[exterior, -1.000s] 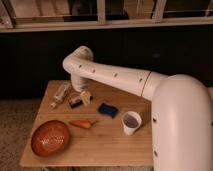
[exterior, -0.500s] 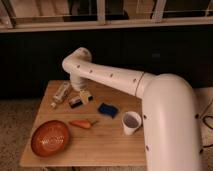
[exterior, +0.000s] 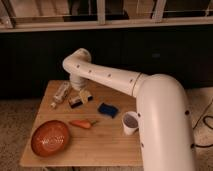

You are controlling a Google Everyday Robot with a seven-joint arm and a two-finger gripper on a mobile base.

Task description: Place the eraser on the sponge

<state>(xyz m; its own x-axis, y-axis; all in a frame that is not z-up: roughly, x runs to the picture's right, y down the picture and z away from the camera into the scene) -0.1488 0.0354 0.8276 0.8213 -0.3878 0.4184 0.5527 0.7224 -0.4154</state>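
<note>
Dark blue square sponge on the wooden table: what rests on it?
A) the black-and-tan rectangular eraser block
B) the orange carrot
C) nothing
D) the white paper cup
C: the sponge is bare on top; the eraser lies apart from it on the table, below the gripper.

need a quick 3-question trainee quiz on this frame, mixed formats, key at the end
1. True or false: the eraser already lies on the sponge.
2. Which thing lies between the bowl and the sponge? A) the carrot B) the cup C) the bottle
3. Fill in: the gripper, open and holding nothing, is still well above the far-left part of the table, over the ____.

Key
1. False: the eraser is on the table, apart from the sponge.
2. A
3. eraser
</note>
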